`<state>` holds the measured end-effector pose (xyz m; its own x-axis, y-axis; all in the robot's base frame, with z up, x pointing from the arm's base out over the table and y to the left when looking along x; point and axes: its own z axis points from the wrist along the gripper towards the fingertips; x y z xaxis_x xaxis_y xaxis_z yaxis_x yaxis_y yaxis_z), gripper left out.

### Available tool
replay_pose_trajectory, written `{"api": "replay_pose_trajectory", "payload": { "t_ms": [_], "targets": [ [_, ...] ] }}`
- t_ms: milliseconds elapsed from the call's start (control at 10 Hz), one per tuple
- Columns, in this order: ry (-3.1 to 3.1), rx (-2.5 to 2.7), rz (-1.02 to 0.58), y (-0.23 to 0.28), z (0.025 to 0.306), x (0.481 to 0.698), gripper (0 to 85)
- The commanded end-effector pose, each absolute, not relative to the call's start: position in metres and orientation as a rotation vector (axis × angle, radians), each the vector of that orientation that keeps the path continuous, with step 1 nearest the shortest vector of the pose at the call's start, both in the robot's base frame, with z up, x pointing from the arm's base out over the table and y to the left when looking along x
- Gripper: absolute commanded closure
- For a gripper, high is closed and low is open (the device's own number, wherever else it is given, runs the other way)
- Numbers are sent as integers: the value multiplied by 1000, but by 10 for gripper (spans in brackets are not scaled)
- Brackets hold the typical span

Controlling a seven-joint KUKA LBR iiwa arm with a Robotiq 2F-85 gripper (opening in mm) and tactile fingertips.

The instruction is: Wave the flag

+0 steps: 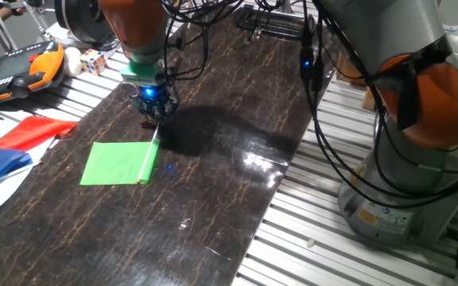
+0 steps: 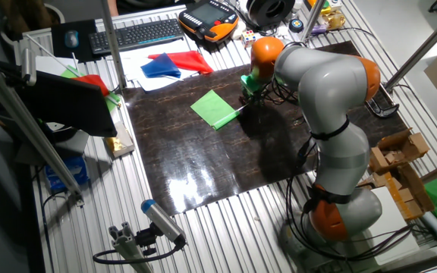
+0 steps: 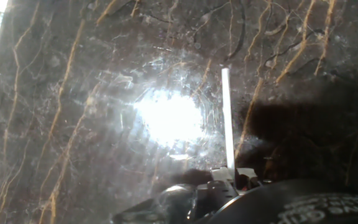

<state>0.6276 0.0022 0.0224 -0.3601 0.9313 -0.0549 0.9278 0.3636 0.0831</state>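
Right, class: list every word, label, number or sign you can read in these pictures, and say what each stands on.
None can be read.
Sticker on the robot base: too small.
Pale marks on the dark housing in the hand view: blurred.
Keyboard keys: too small.

Overhead light glared off the glossy dark tabletop (image 1: 237,151), and the arm cast a soft shadow right of the gripper (image 1: 154,105). The hand view was hazy, washed out by a bright central reflection, its near edge blurred.
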Motion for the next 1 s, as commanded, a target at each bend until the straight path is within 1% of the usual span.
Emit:
{"api": "replay_pose_trajectory", "payload": {
  "t_ms": [0,100,200,500,600,800,900],
  "targets": [
    [2523,1714,55,2,22,627,843],
    [2534,1711,56,3,24,627,837],
    [2546,1711,60,5,26,627,810],
    [2577,1701,44,13,45,626,803],
    [2599,1684,44,15,53,624,807],
    [2669,1653,70,17,80,618,813],
    [2697,1655,91,16,95,617,830]
  ]
}}
